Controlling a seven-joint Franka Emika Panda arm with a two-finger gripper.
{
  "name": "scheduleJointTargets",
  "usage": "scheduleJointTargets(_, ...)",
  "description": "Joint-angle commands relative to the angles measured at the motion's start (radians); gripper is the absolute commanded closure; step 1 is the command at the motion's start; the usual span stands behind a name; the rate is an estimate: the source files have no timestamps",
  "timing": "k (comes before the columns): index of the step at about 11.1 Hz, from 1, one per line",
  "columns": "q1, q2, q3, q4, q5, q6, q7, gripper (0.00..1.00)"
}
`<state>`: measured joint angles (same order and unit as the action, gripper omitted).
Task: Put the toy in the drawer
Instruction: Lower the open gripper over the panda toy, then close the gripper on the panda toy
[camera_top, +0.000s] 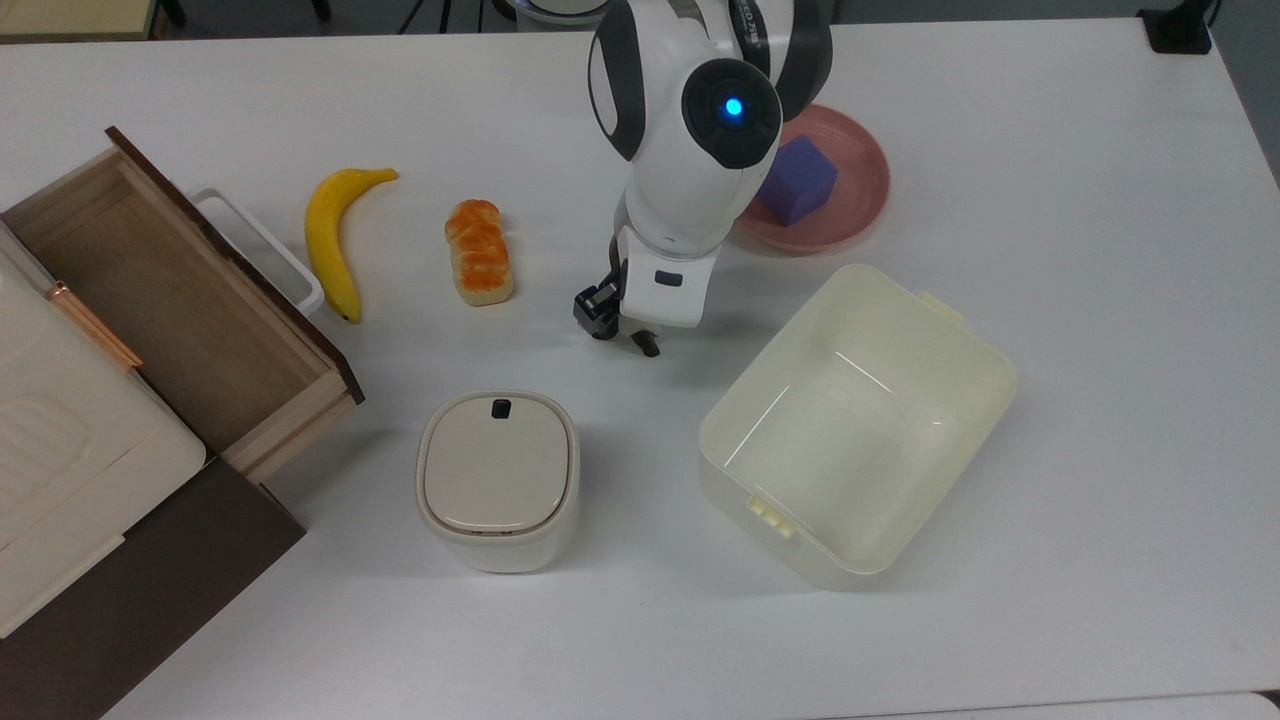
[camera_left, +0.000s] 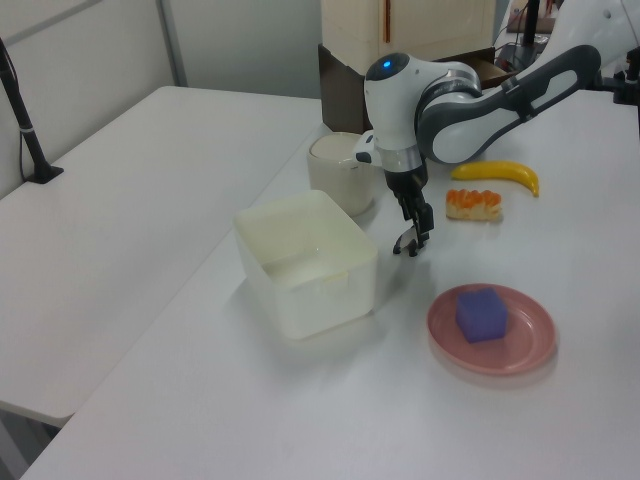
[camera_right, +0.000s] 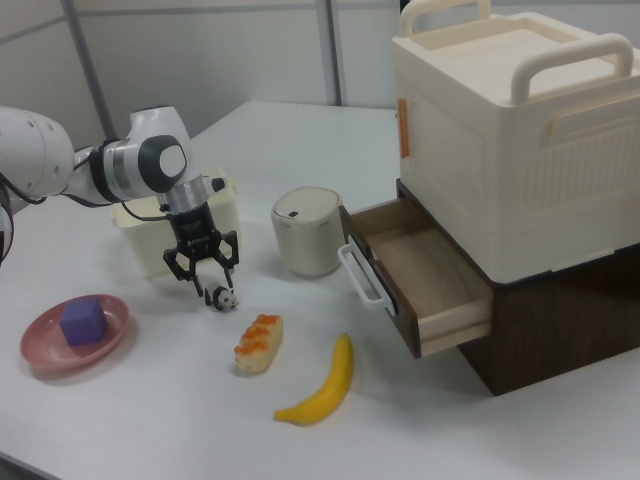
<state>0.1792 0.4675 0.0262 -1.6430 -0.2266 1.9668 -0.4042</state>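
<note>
The toy, a small black-and-white panda (camera_right: 222, 297), lies on the white table between the bread loaf and the cream bin. In the top view my arm covers it, apart from one black leg (camera_top: 649, 346). My gripper (camera_right: 205, 283) is open and low over the panda, with its fingers on either side; it also shows in the top view (camera_top: 622, 325) and the left view (camera_left: 411, 240). The drawer (camera_top: 170, 290) is pulled open at the top view's left, a light wood box with a dark front and white loop handle (camera_top: 262, 247). Nothing lies inside the drawer (camera_right: 420, 270).
A banana (camera_top: 330, 238) and an orange bread loaf (camera_top: 480, 250) lie between the drawer and my gripper. A pink plate (camera_top: 860, 200) holds a purple cube (camera_top: 808, 178). A cream bin (camera_top: 985, 375) and a lidded canister (camera_top: 497, 478) stand nearer the front.
</note>
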Motion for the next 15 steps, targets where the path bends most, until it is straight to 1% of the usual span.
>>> scheduleJointTargets(1, 0.011, -0.003, -0.011, -0.017, -0.019, 0.021, -0.012, 0.62)
scheduleJointTargets(2, 0.011, 0.000, -0.011, -0.015, -0.019, 0.020, -0.013, 0.70)
scheduleJointTargets(4, 0.010, -0.007, -0.012, -0.014, -0.031, 0.012, -0.015, 0.77)
scheduleJointTargets(6, 0.010, -0.030, -0.012, -0.009, -0.031, -0.003, -0.005, 0.80)
scheduleJointTargets(8, 0.003, -0.065, -0.012, -0.008, -0.030, -0.037, -0.005, 0.79)
scheduleJointTargets(9, 0.002, -0.067, -0.015, -0.008, -0.030, -0.039, -0.004, 0.58)
scheduleJointTargets(10, 0.005, -0.053, -0.017, -0.008, -0.033, -0.026, -0.002, 0.08)
scheduleJointTargets(14, 0.011, -0.013, -0.017, -0.009, -0.051, 0.000, -0.002, 0.09)
scheduleJointTargets(15, 0.011, -0.007, -0.017, -0.008, -0.051, 0.004, -0.002, 0.16)
